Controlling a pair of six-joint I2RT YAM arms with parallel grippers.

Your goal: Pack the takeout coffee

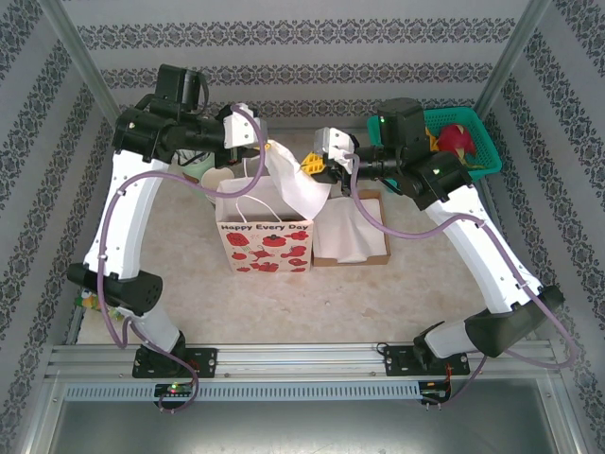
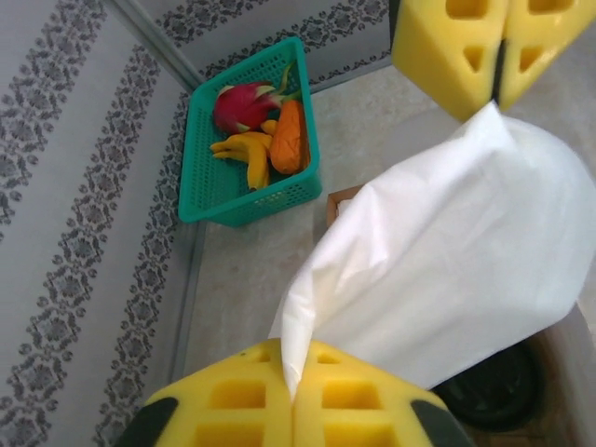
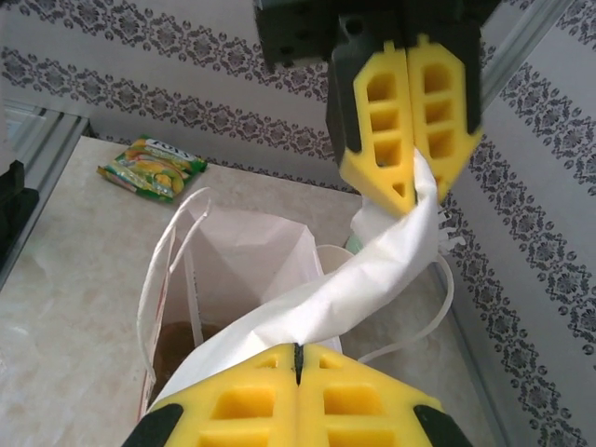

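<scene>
Takeout coffee (image 2: 489,391) was partly seen, dark and round, at the lower right of the left wrist view, under the white paper (image 2: 447,270). That paper was pinched tight by the left gripper (image 2: 293,372) and the right gripper (image 3: 298,368).

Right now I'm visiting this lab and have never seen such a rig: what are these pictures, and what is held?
You see two robot arms, left and right, bolted at the near edge of a table. One picture looks down from above and behind them. The other two come from a camera on each wrist, with that arm's own yellow fingers at the bottom. The left hand and the right hand are each shut on one white paper sheet, held between them above an open paper gift bag. Beside the bag sits a flat box. A green basket of fruit and a snack packet are also there.
</scene>
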